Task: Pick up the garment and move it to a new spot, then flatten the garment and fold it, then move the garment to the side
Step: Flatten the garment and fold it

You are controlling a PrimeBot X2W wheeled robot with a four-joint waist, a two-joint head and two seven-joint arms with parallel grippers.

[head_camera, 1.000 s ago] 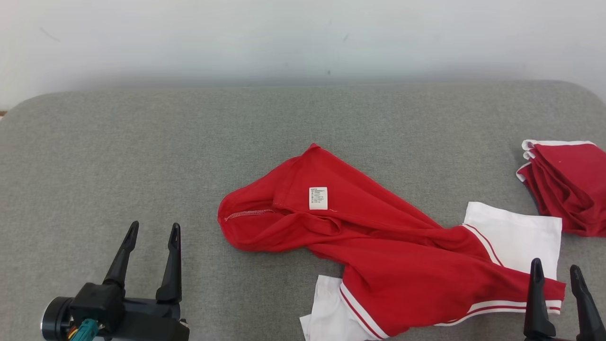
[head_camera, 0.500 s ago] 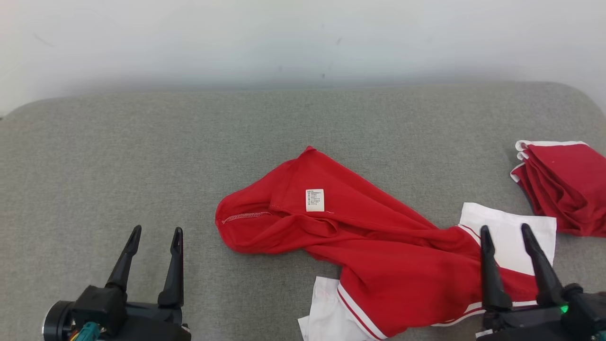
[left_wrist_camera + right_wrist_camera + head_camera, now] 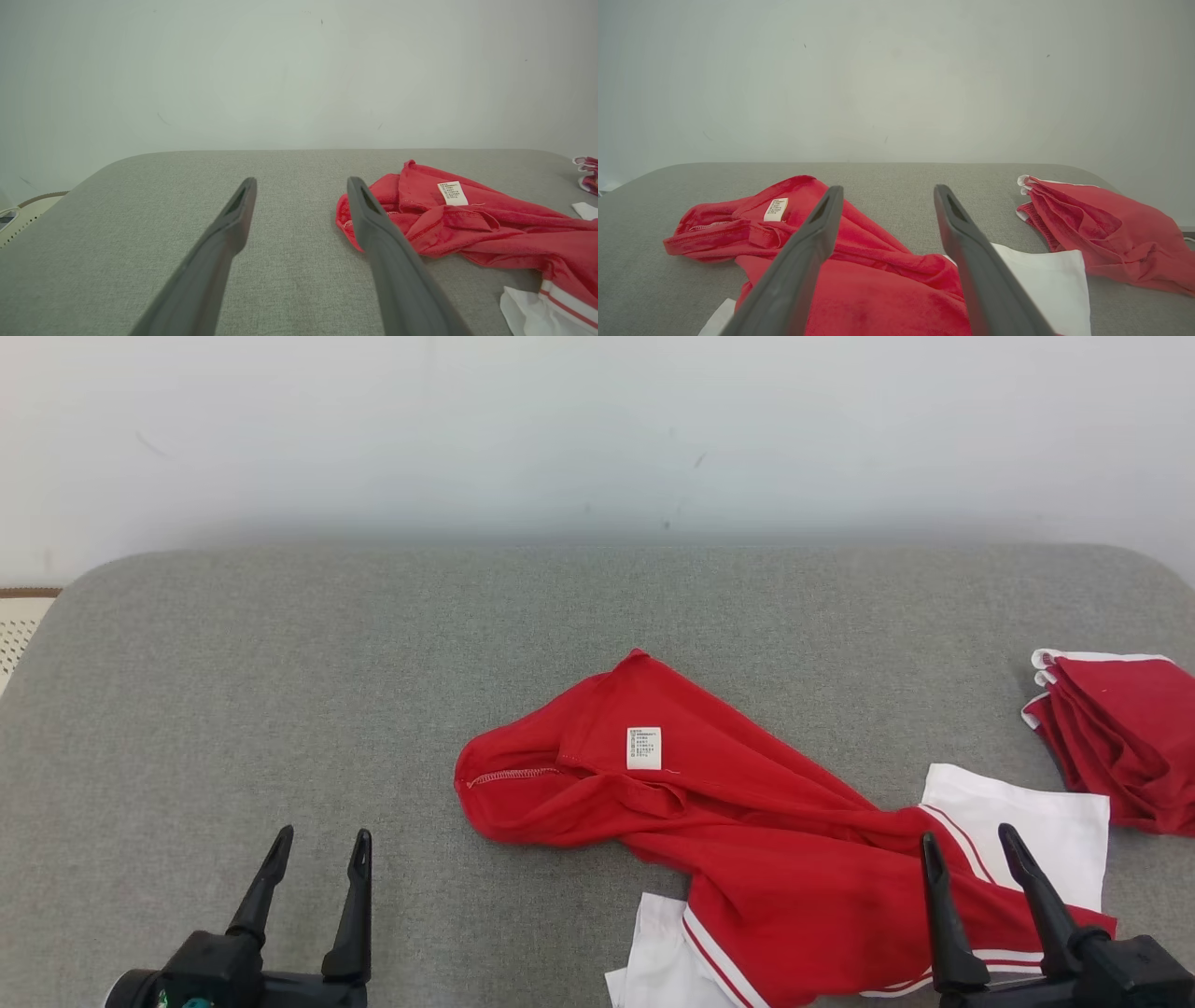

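Our left claw (image 3: 323,833) hangs released over the bare grey cushion (image 3: 280,663), fingers spread with nothing between them. To its right, well apart from its tips, lies the crumpled red garment (image 3: 747,831), its care label (image 3: 643,748) facing up. Our right claw (image 3: 967,835) is likewise released, its fingers above the garment's near end, where red meets a white sleeve (image 3: 1036,821), and it grips nothing. Farther right, beyond that claw's tips, a folded red pile (image 3: 1120,737) sits just beside the sleeve.
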